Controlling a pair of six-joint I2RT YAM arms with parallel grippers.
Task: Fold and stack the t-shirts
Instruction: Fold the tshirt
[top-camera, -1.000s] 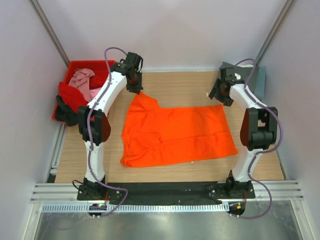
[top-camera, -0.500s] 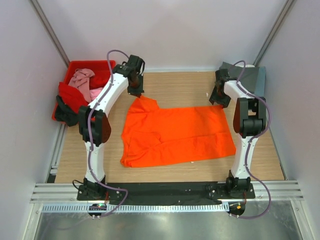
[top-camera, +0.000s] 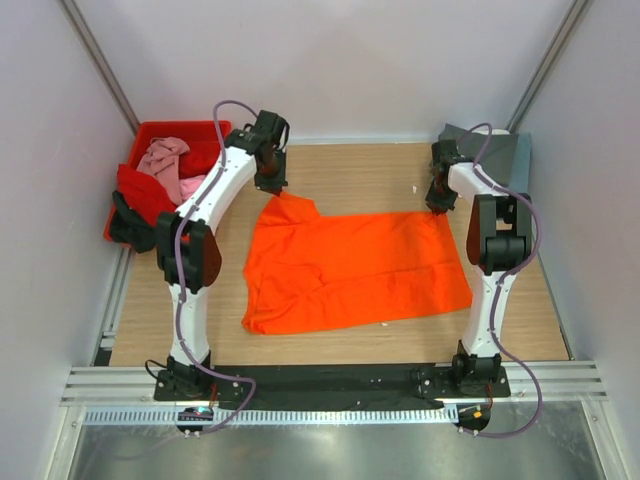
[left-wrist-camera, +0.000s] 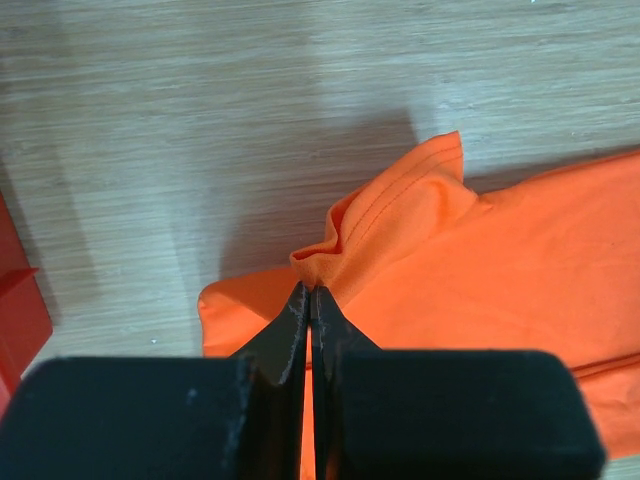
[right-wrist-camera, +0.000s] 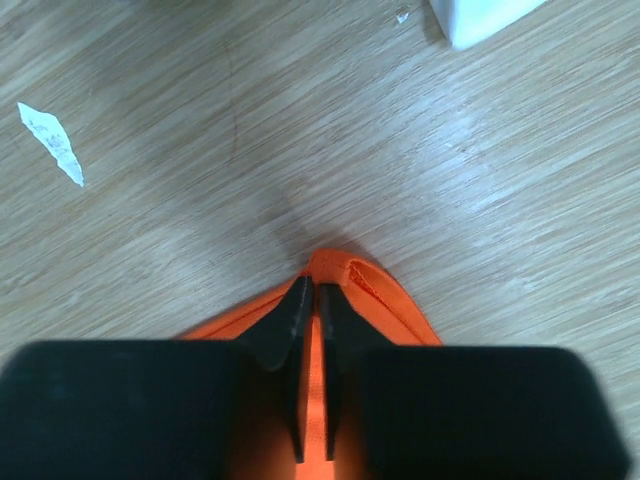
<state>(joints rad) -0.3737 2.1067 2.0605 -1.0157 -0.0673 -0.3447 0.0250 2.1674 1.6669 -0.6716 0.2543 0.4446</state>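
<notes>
Orange t-shirt (top-camera: 355, 270) is spread mostly flat at the middle of the tabletop (top-camera: 360, 170), long axis left to right. Its two far corners are taken up. The far-left corner is bunched into a small fold and pinched in the left jaws, which are fully clenched in the left wrist view. The far-right corner is nipped by the right jaws, closed down on the hem with only cloth between them. The two-corner hold looks meant for lifting the far edge evenly, either to carry it toward the near edge as a first fold or to tension the cloth.

The other t-shirts, pink (top-camera: 165, 158) and red (top-camera: 140, 190), are heaped in the red crate (top-camera: 150, 132) at far left, not yet handled. A dark grey piece (top-camera: 505, 150) lies at the far right corner. A paper scrap (right-wrist-camera: 50, 140) is seen near the right jaws, clear of the cloth.

Versus a second ago: the right jaws were spread and held just off the corner, now brought down and clamped on it. The right arm (top-camera: 495, 240) has been lowered and the shirt's right edge has hardly moved. The left hold is unchanged.
</notes>
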